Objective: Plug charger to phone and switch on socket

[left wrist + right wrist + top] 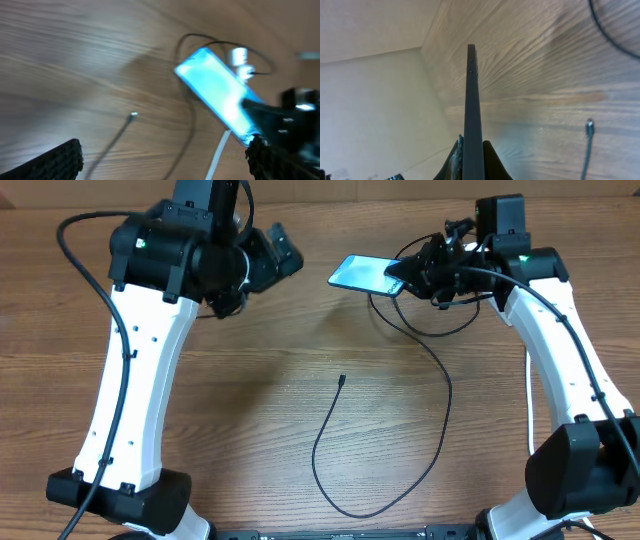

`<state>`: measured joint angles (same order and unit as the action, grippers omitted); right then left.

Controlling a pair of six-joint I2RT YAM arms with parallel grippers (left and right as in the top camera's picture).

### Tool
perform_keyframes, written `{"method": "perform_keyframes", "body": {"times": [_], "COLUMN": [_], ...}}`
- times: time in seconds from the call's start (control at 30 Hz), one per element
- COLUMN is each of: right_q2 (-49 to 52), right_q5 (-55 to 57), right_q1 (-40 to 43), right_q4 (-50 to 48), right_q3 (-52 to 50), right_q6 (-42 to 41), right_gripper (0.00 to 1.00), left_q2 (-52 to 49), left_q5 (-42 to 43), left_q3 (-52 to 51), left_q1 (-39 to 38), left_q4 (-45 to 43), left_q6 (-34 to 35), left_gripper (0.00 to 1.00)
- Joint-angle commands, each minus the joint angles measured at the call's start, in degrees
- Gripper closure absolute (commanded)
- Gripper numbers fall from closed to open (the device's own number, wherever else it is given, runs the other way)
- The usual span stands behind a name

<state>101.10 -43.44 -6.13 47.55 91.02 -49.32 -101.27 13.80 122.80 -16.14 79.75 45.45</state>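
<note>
Right gripper (408,277) is pinched tight on one end of the slim smartphone with the lit blue-white screen (358,273), holding it up off the brown wood-grain table (250,430) just right of centre. From the right wrist it's edge-on between the fingers (492,161). Left gripper (165,150) is spread wide with nothing in it, a little left of centre. The long thin black cable (445,410) loops over the table. Its small connector tip (342,380) lies loose mid-table, well apart from the smartphone. The white plug (240,57) is just beyond the smartphone, kinda blurry.
</note>
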Motion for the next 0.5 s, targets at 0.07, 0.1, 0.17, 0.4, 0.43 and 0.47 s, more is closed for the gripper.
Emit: {"method": "perform_keyframes", "body": {"times": [0.07, 0.1, 0.17, 0.4, 0.43, 0.47], "right_q2": [-2.95, -2.95, -2.95, -2.95, -2.95, -2.95], "right_q5": [-2.75, -2.73, -2.67, 3.8, 4.04, 4.22], "right_q1": [-0.42, -0.52, -0.57, -3.17, -3.63, -4.11], "right_q4": [-1.29, -1.57, -3.19, -3.93, -3.96, -3.96], "right_q3": [2.43, 2.43, 2.43, 2.4, 2.4, 2.4], "right_q6": [-13.64, -15.65, -20.22, -37.22, -39.15, -42.05], "right_gripper": [0.96, 0.96, 0.96, 0.96, 0.96, 0.96], "left_q2": [-2.54, -3.3, -5.14, -12.92, -13.68, -14.53], "left_q5": [3.89, 3.91, 5.22, 20.85, 21.9, 22.53], "left_q3": [-0.57, -0.57, -0.57, -0.57, -0.57, -0.57], "left_q1": [-0.59, -0.81, -1.53, -3.5, -3.5, -3.5], "left_q4": [-1.22, -1.22, -2.01, -15.13, -16.57, -18.05], "left_q6": [17.75, 20.48, 25.66, 36.96, 37.83, 38.64], "left_gripper": [0.02, 0.03, 0.03, 0.02, 0.03, 0.04]}}
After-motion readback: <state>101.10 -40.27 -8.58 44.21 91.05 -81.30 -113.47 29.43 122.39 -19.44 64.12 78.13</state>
